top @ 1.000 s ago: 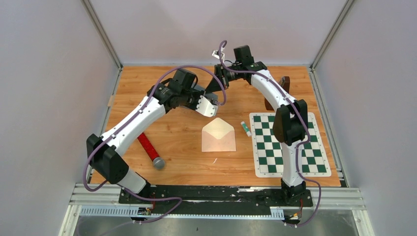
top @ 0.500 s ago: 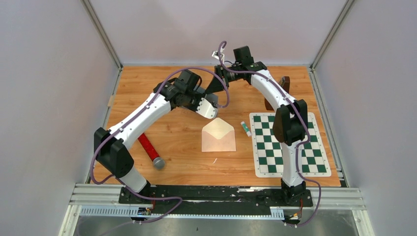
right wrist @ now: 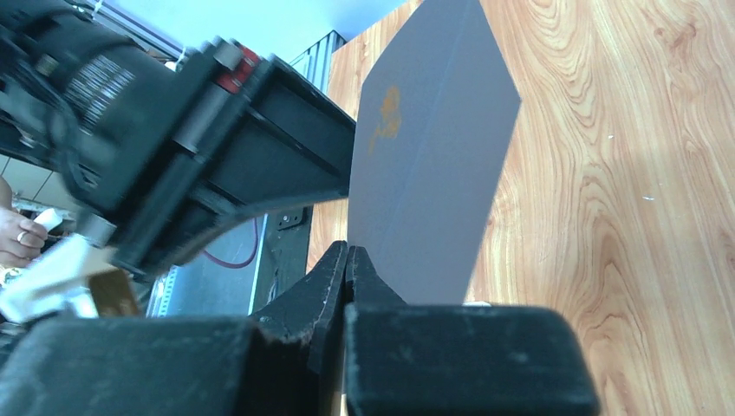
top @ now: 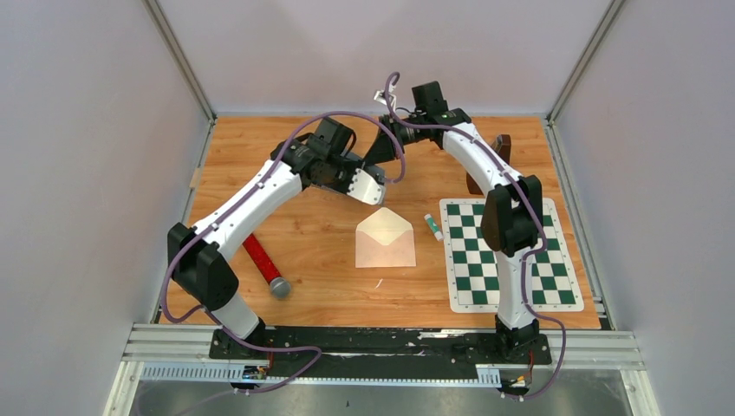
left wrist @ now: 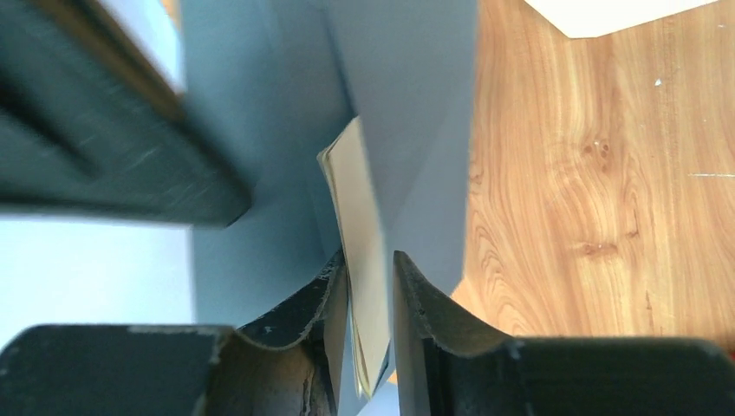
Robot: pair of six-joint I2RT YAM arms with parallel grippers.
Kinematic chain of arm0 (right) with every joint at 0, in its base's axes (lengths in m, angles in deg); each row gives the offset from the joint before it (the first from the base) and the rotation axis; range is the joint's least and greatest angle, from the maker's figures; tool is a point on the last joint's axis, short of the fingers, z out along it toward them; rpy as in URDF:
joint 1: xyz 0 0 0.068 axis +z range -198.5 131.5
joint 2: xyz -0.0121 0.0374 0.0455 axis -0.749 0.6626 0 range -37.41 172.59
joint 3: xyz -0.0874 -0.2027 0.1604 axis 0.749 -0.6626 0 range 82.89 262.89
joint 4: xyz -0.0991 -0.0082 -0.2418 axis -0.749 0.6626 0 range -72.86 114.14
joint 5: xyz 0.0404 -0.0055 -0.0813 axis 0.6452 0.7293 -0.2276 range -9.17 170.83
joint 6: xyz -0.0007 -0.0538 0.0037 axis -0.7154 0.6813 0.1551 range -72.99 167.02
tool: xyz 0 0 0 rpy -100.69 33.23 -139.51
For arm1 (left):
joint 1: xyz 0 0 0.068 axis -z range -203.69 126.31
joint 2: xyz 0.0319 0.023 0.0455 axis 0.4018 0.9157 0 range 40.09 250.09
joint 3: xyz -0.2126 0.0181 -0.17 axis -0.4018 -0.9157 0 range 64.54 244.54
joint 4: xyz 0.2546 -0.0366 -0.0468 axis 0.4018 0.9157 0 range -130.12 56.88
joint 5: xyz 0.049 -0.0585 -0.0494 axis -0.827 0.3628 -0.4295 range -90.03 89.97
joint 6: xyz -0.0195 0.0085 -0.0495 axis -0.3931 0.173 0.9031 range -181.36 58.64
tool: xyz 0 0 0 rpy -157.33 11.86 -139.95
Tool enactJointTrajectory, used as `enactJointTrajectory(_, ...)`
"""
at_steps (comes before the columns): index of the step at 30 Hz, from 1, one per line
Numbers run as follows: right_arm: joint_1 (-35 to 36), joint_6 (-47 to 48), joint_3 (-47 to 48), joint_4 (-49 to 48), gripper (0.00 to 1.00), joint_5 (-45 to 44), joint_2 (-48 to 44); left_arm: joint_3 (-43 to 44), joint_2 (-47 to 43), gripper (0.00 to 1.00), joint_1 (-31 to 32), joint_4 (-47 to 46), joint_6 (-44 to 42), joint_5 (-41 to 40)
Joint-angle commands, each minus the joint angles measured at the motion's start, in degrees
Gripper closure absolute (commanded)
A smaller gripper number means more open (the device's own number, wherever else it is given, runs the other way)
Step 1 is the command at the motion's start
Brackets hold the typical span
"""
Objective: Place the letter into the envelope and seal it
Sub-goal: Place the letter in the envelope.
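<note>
Left arm (top: pixel 260 195) has leaned nearer the right one, over the back of the table (top: pixel 312 251). Envelope (top: pixel 386 243) lies mid-table with its flap open. The grey envelope, with a small orange mark, stands in the air. The right gripper (right wrist: pixel 347 256) pinches it tight. The left gripper (left wrist: pixel 371 269) has its jaws narrowly apart around the cream folded letter.
</note>
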Motion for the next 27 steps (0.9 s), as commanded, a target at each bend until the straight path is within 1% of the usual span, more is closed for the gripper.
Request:
enactJointTrajectory(1, -0.44, -0.30, 1.21, -1.02, 1.00, 2.36, -1.16, 7.76, -1.49, 0.67, -1.99, 3.04, 3.55, 4.17)
enactJointTrajectory(4, -0.44, -1.40, 1.24, -1.84, 1.00, 3.07, -0.62, 10.06, 0.41, 0.68, -2.92, 6.93, 4.12, 4.28)
enactJointTrajectory(9, -0.51, -2.30, 1.95, -2.43, 1.00, 3.73, 0.02, 9.88, 1.21, 0.75, -3.28, 7.58, 5.01, 5.92)
enactJointTrajectory(12, -0.62, -2.30, 2.12, -2.63, 1.00, 3.84, 0.00, 10.18, 1.73, 0.74, -3.32, 7.87, 5.55, 6.30)
enactJointTrajectory(14, -0.67, -2.30, 1.84, -2.80, 1.00, 3.75, -0.08, 10.50, 1.95, 0.70, -3.34, 8.44, 5.71, 6.89)
enactJointTrajectory(18, -0.64, -4.03, 1.24, -3.13, 1.00, 3.84, -0.54, 10.78, 2.34, 0.69, -3.38, 9.24, 5.44, 7.61)
enactJointTrajectory(24, -0.70, -4.37, 0.91, -3.46, 1.00, 3.75, -0.98, 9.96, 2.92, 0.73, -3.38, 8.83, 5.90, 8.66)
enactJointTrajectory(27, -0.75, -4.55, 0.80, -3.60, 1.00, 3.65, -1.09, 9.07, 2.80, 0.76, -3.38, 6.94, 7.11, 7.35)
